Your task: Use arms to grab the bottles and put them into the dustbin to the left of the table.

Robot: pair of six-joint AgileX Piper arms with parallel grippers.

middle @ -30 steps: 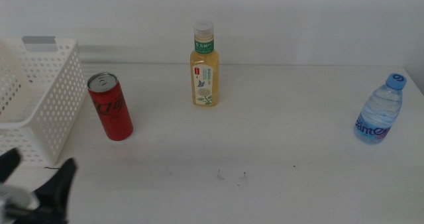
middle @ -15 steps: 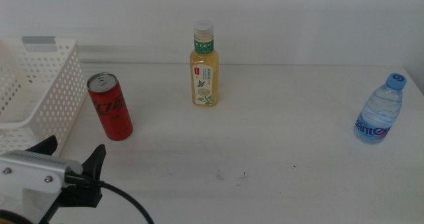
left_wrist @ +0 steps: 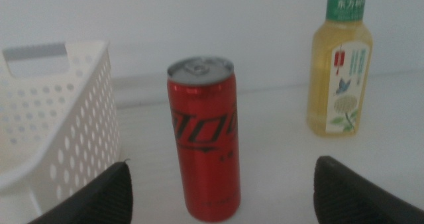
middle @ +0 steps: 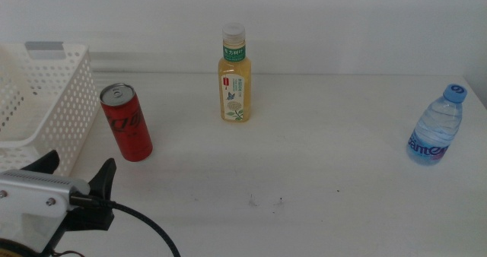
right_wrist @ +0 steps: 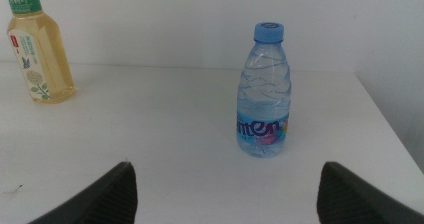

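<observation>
A slim red can (middle: 127, 122) stands upright beside the white perforated dustbin (middle: 34, 112) at the table's left. My left gripper (middle: 76, 173) is open, low at the front left, just short of the can; in the left wrist view the can (left_wrist: 203, 138) stands between the wide-spread jaws, a little ahead of them. A yellow tea bottle (middle: 235, 76) with a white cap stands at the back middle. A clear water bottle (middle: 435, 126) with a blue cap stands at the far right. The right gripper (right_wrist: 225, 214) is open, facing the water bottle (right_wrist: 265, 91), and is out of the middle view.
The dustbin wall (left_wrist: 59, 131) stands close to the can's left side. The white table (middle: 304, 173) carries a few small dark specks (middle: 266, 202) in front. The table's right edge lies just beyond the water bottle.
The left arm has come down a little at the bottom left corner and moved forward toward the red can. The bottles and the can have not moved.
</observation>
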